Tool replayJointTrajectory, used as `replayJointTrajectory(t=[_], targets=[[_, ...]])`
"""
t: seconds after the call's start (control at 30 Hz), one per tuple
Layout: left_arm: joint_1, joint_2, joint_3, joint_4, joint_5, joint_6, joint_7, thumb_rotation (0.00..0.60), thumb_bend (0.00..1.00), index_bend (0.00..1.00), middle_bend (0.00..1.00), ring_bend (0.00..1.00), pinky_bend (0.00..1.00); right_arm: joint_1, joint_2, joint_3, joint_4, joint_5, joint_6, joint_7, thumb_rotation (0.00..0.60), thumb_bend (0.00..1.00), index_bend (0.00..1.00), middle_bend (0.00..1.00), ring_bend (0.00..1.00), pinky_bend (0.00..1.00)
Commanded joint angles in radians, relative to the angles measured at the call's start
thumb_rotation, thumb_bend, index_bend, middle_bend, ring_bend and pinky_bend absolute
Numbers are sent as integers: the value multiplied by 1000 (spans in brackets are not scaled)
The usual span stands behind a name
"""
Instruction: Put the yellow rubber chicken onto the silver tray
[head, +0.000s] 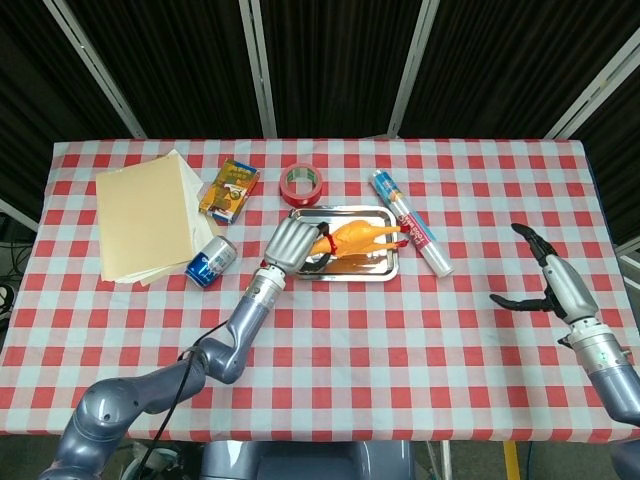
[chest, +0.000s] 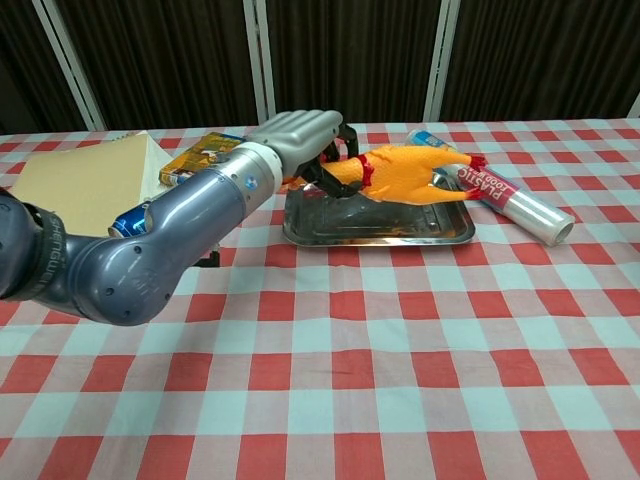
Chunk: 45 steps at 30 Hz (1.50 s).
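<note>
Leftmost, a stack of tan paper (head: 145, 216) lies on the checked counter (head: 330, 340), with a blue can (head: 211, 262) on its side just beside the stack's lower right corner and a small printed box (head: 229, 189) near its upper right. Next comes the left hand (head: 288, 245), reaching in over the left end of the tray (head: 345, 275); its fingers are curled around the chicken (head: 358, 238) at the neck end, by the red band, and it holds the toy. In the chest view the chicken (chest: 402, 172) stretches to the right over the tray (chest: 377, 234), tilted, with its red feet past the tray's right rim; whether its body touches the tray floor I cannot tell. A red tape roll (head: 303, 184) sits just behind the tray. Beside the tray's right edge lies a wrap roll (head: 411, 222), angled toward the lower right. Well apart, at the counter's right edge, the right hand (head: 548, 283) hangs with fingers spread, holding nothing
</note>
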Motion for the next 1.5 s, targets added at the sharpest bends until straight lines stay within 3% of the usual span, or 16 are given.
replayJointTrajectory(t=[0.03,0.3,0.4,0.5,0.57,0.73,1.0,1.17,1.33,1.5], targets=[[-33,-44,-27,57,-9,-20,-5,600,610,603,666,618,661,-3,3,0,5,3,-3,8,524,169,0,42,0,17],[-70,-98,-59,149,-22,-42,-9,600,550,539,598,555,632,-15,17,3,4,4,1,21,524,168,0,42,0,17],[-73,-105,-64,161,-28,-56,-7,600,424,336,407,375,505,-19,19,4,4,5,3,25,524,169,0,42,0,17],[-70,-106,-74,156,-49,-90,6,600,218,47,90,64,211,-21,20,5,4,6,3,27,524,169,0,42,0,16],[-66,-100,-83,145,-66,-107,18,600,149,0,13,2,121,-21,20,6,4,5,2,27,524,169,0,42,0,16],[-52,-86,-105,113,-80,-71,24,600,104,0,0,0,39,-18,17,9,5,4,-3,23,524,169,0,42,0,17],[12,-13,-105,-5,-64,-4,-12,600,105,0,0,0,18,-17,16,14,7,2,-3,26,524,168,0,42,0,17],[136,131,-68,-236,-39,82,-14,600,121,0,0,0,18,-21,17,20,14,6,7,16,524,169,0,42,0,17],[246,285,-39,-478,-64,150,79,600,151,23,36,0,18,-28,3,29,29,19,26,-15,583,168,0,42,0,17],[377,455,2,-718,-67,243,109,600,151,71,78,0,18,-38,-16,34,45,39,53,-97,591,169,0,42,0,17]])
